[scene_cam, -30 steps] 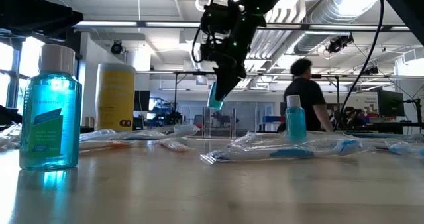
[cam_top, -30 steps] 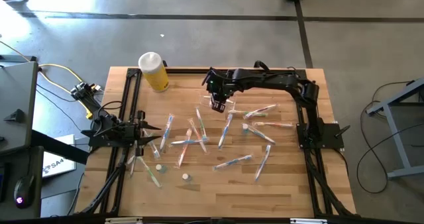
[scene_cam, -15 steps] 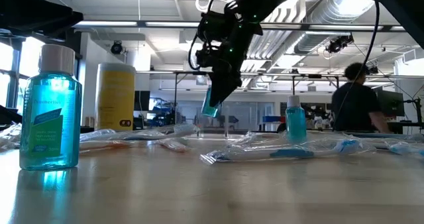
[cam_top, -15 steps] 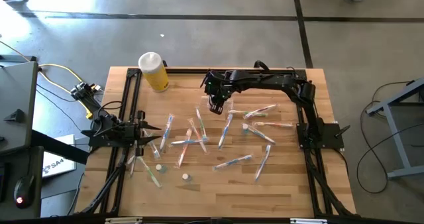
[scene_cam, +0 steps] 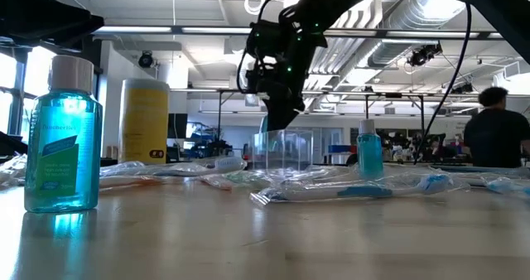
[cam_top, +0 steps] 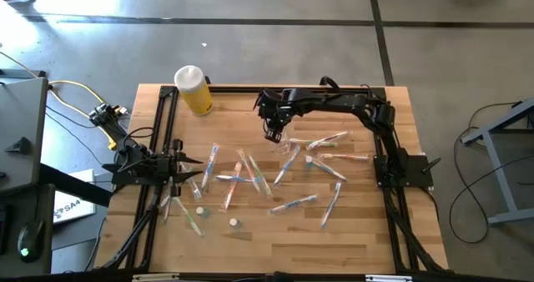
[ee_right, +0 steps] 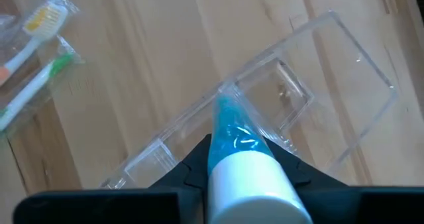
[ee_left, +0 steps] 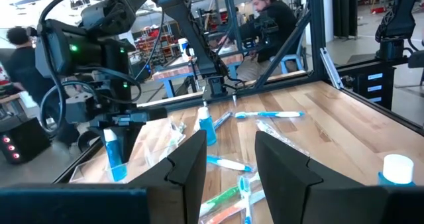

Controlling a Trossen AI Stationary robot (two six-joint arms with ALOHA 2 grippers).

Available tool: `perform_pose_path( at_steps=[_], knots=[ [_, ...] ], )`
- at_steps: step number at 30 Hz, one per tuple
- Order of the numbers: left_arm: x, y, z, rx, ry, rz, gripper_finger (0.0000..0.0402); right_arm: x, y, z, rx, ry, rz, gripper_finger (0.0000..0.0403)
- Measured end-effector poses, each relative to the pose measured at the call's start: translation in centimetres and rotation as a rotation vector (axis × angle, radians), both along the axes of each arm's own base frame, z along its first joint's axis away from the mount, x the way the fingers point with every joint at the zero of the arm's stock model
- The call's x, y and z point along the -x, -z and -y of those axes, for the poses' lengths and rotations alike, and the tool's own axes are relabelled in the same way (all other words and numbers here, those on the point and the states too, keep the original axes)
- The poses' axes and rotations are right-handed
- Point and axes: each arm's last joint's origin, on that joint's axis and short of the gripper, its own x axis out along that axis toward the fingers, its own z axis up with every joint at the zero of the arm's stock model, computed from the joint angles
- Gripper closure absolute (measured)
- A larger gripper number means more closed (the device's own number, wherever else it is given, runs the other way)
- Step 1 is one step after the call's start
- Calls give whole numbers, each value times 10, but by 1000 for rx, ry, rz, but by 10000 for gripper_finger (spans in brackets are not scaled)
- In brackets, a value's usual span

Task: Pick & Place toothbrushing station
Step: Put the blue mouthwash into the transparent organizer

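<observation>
My right gripper (cam_top: 272, 134) is over the table's far middle, pointing steeply down, shut on a small blue bottle (ee_right: 232, 138) with a white cap. The bottle's lower end reaches the clear plastic holder (ee_right: 311, 91), which stands on the wood (scene_cam: 286, 152). Several wrapped toothbrushes (cam_top: 250, 175) lie scattered across the middle of the table. Small blue bottles with white caps (scene_cam: 62, 135) (scene_cam: 368, 152) stand among them. At the table's left edge, my left gripper (cam_top: 190, 167) stays level and open, with nothing between its fingers (ee_left: 228, 161). My right gripper pinches the blue bottle between its two fingers, on the body just below the white cap (ee_right: 222, 154). The fingers come from above, slanting down. The bottle hangs tilted, cap uppermost, and its bottom end (ee_right: 228, 108) is at one compartment of the holder; whether it touches there I cannot tell.
A yellow cylinder with a white cap (cam_top: 193, 90) stands at the far left corner. Black frame rails (cam_top: 163, 132) run along both sides of the table. Bare wood lies along the near edge (cam_top: 275, 244). A person (scene_cam: 497, 135) is in the room beyond.
My right gripper has sunk with the blue bottle toward the clear holder, so the bottle's lower end now sits at the holder instead of hanging above it. The grip and tilt look unchanged.
</observation>
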Motion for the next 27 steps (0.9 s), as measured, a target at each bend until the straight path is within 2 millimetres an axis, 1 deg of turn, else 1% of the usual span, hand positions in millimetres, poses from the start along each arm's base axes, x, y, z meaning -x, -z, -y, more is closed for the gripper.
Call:
perform_pose_path(
  at_steps=[7, 13, 17, 23, 27],
  knots=[
    [0, 0, 0, -1, -1, -1, 274, 1, 0, 0, -7, -2, -1, 325],
    [0, 0, 0, -1, 0, -1, 274, 0, 0, 0, -7, -4, 1, 331],
    [0, 0, 0, -1, -1, -1, 274, 0, 0, 0, -7, -4, 2, 326],
    [0, 0, 0, -1, -1, -1, 274, -1, 2, -1, -50, -25, 14, 331],
    [0, 0, 0, -4, -1, -3, 274, -2, 2, -2, -50, -28, 15, 326]
  ],
)
